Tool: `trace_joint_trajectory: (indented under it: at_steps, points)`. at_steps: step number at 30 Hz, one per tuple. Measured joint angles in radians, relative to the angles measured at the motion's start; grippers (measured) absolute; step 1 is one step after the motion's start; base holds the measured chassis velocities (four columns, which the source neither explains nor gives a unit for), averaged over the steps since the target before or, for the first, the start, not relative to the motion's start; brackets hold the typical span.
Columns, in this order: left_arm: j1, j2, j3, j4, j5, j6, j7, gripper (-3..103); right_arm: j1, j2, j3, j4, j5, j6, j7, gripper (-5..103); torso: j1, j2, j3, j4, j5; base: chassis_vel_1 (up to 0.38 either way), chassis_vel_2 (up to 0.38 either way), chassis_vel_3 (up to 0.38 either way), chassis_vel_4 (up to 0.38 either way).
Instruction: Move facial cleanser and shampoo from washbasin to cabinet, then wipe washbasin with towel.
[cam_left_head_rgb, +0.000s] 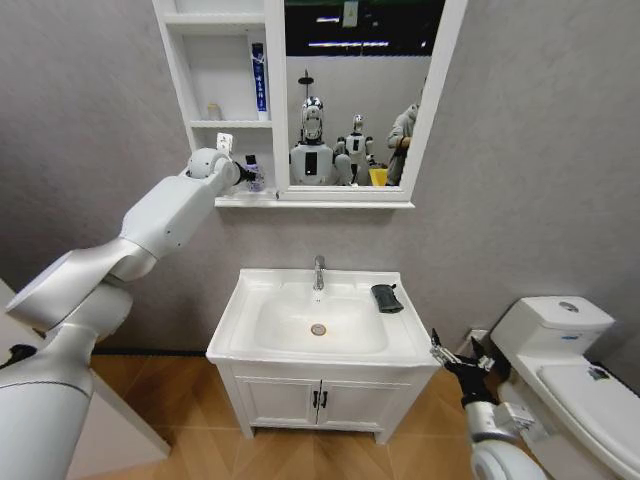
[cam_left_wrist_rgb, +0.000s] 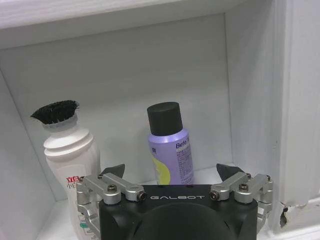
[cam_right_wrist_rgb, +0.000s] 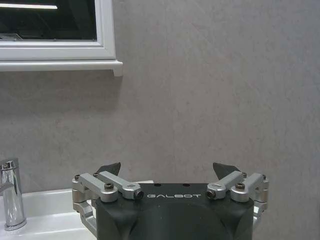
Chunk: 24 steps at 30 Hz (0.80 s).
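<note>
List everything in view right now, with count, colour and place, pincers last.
washbasin: one, white, on the vanity below the cabinet.
tap: one, chrome, at the washbasin's back rim.
towel: one, dark grey, on the washbasin's back right rim.
cabinet: one, white, on the wall, shelves left, mirror right.
purple bottle: one, black cap, on the bottom shelf.
white bottle: one, black brush top, beside the purple bottle.
blue tube: one, upright on the middle shelf.
toilet: one, white, right of the vanity.
left pincer: open, at the bottom shelf, before the purple bottle.
right pincer: open, low, right of the washbasin.
</note>
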Motion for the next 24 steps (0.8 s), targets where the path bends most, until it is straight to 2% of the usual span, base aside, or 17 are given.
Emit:
trace_joint_trajectory:
  at_steps: [10,17,18,24]
  points:
    - [0.032,0.032,-0.009,-0.080,-0.022,0.005,0.008,100,0.007,0.002,-0.026,0.001,-0.012,-0.007,0.002,100,0.000,0.000,0.000,0.0000,0.0003,0.000,0.000,0.000,0.000]
    - [0.073,0.075,-0.018,-0.180,-0.047,0.018,-0.027,100,0.010,-0.008,-0.024,0.005,-0.011,-0.010,0.005,100,0.000,0.000,0.000,0.0000,0.0001,0.000,0.000,0.000,0.000]
    - [0.107,0.125,-0.025,-0.262,-0.074,0.025,-0.051,100,0.008,-0.012,-0.023,0.006,-0.011,-0.010,0.005,100,0.000,0.000,0.000,-0.0001,0.0000,0.000,0.000,0.000,0.000]
    - [0.182,0.210,-0.062,-0.432,-0.141,0.042,-0.127,100,0.001,-0.006,-0.025,0.032,0.009,-0.038,0.020,100,0.000,0.000,0.000,-0.0001,0.0002,0.000,0.000,0.000,0.000]
